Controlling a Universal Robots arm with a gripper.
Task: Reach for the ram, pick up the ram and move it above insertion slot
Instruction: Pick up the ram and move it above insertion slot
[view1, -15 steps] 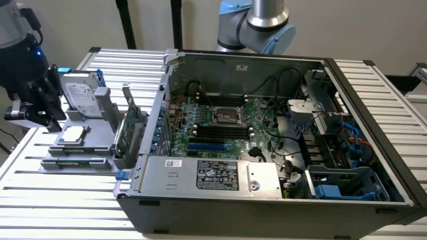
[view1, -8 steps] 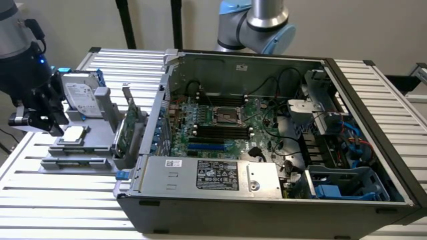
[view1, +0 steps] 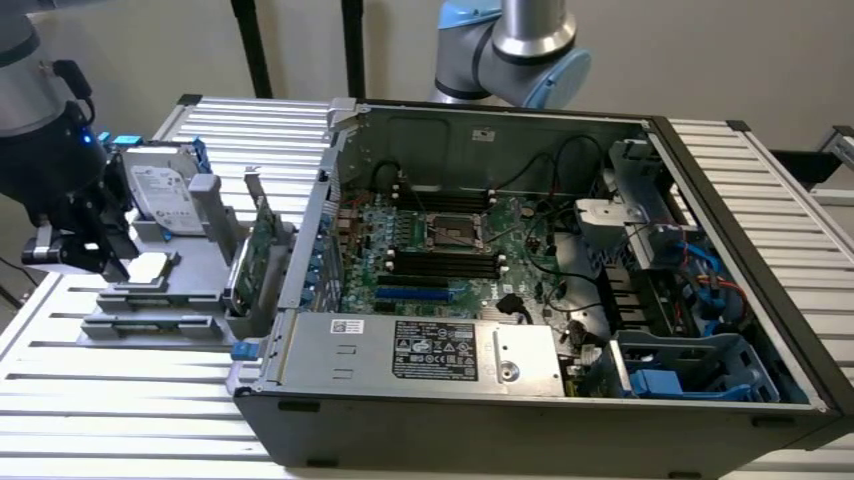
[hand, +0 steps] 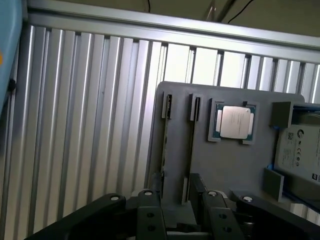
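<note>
My gripper (view1: 78, 255) hangs at the exterior view's left, over the near end of a grey parts holder (view1: 160, 300) beside the computer case. In the wrist view its black fingers (hand: 150, 215) stand apart, and the gripper (hand: 180, 196) straddles the end of the holder's two narrow grooves (hand: 192, 145). Each groove shows a thin dark line; I cannot make out the ram's green board, so it is either edge-on there or hidden. The fingers hold nothing. The motherboard's black insertion slots (view1: 441, 263) lie inside the open case.
On the holder (hand: 225, 165) sit a CPU (hand: 235, 122), a silver hard drive with blue rails (view1: 167, 190) and an upright green expansion card (view1: 260, 265). The open case (view1: 534, 400) with cables and a power supply takes up the middle and right. Ribbed aluminium table (hand: 90, 125) surrounds it.
</note>
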